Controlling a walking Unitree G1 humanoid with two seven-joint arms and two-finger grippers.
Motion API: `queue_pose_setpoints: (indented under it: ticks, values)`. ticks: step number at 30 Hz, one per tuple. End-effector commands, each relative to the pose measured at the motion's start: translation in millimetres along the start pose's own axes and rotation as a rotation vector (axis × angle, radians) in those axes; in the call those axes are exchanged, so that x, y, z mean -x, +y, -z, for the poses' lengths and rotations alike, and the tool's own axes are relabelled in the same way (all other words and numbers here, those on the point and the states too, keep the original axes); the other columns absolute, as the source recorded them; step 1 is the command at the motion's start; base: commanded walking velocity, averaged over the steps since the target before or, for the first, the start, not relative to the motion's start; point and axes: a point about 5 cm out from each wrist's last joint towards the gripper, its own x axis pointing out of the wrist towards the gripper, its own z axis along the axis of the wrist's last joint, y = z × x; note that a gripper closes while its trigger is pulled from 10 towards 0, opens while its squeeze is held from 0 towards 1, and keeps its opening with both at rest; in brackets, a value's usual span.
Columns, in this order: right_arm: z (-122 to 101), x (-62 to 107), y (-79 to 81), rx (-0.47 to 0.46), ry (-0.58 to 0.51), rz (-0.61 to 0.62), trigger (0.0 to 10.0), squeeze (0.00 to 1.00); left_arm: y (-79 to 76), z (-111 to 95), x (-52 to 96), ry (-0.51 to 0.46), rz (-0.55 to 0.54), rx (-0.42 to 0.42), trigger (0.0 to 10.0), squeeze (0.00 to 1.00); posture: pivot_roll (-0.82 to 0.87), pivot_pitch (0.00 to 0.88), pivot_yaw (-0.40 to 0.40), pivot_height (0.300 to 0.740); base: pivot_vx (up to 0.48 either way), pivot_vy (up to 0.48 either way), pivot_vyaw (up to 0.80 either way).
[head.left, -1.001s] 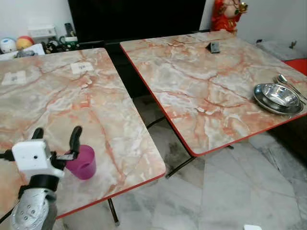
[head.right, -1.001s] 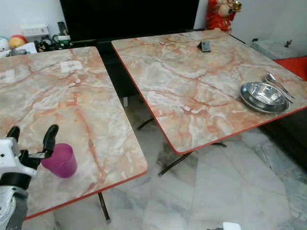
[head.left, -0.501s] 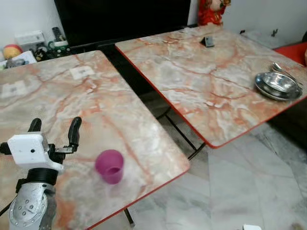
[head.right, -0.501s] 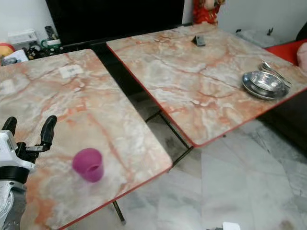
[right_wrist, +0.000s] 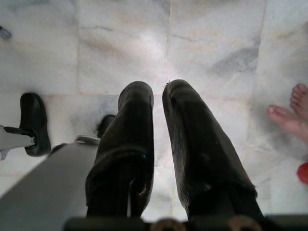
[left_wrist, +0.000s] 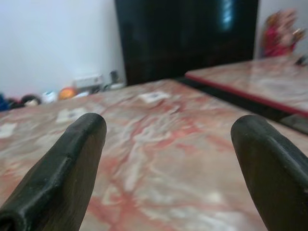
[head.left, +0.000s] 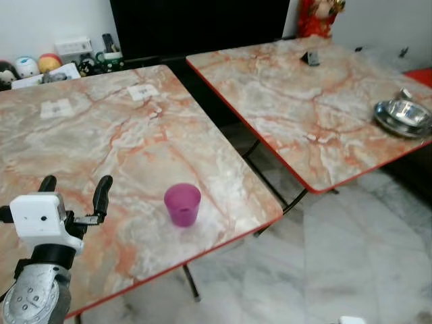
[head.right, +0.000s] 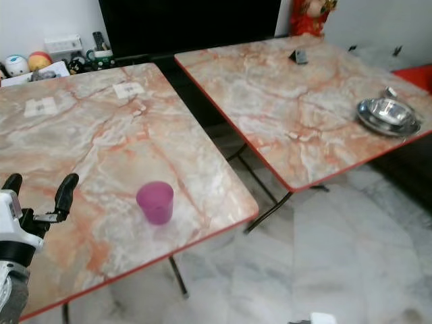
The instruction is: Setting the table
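A purple cup [head.left: 182,204] stands upright near the front edge of the left marble table [head.left: 135,142]. My left gripper [head.left: 74,189] hovers over the same table, left of the cup and clearly apart from it, open, with nothing between its fingers [left_wrist: 72,159]. A stack of steel bowls [head.left: 403,116] with a spoon [head.left: 406,94] behind it sits at the right edge of the right marble table [head.left: 317,101]. My right gripper [right_wrist: 158,91] hangs over the floor, shut and empty.
Two paper cards [head.left: 143,91] lie at the back of the left table, with a small dark object [head.left: 310,58] on the far side of the right one. A gap of tiled floor [head.left: 324,270] separates the tables. A person's bare foot [right_wrist: 288,118] stands near my right arm.
My left gripper was right beside the cup a second ago. It has drawn away to the left, leaving the cup standing alone. The head view has also shifted.
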Motion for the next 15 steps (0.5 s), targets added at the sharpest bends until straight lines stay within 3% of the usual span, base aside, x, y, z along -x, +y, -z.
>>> queue_pose_setpoints:
  ticks: [1,4,15]
  values:
    - [7,1.1,2.5,-0.021,0.018,0.0,10.0,0.0,-1.1,-1,-0.4,-0.001,0.006,0.008,10.0,0.0,0.12,0.113,-0.031,0.74,0.0,-0.326,0.0]
    - [7,1.1,2.3,-0.022,0.018,0.001,10.0,0.0,-1.7,-1,0.0,0.001,0.008,0.012,10.0,0.0,0.12,0.113,-0.031,0.74,0.0,-0.338,0.0]
    - [8,1.3,2.1,-0.023,0.017,0.004,10.0,0.0,-15.6,12,2.6,0.09,0.131,0.065,10.0,0.0,0.12,0.115,-0.03,0.74,0.0,0.0,0.0]
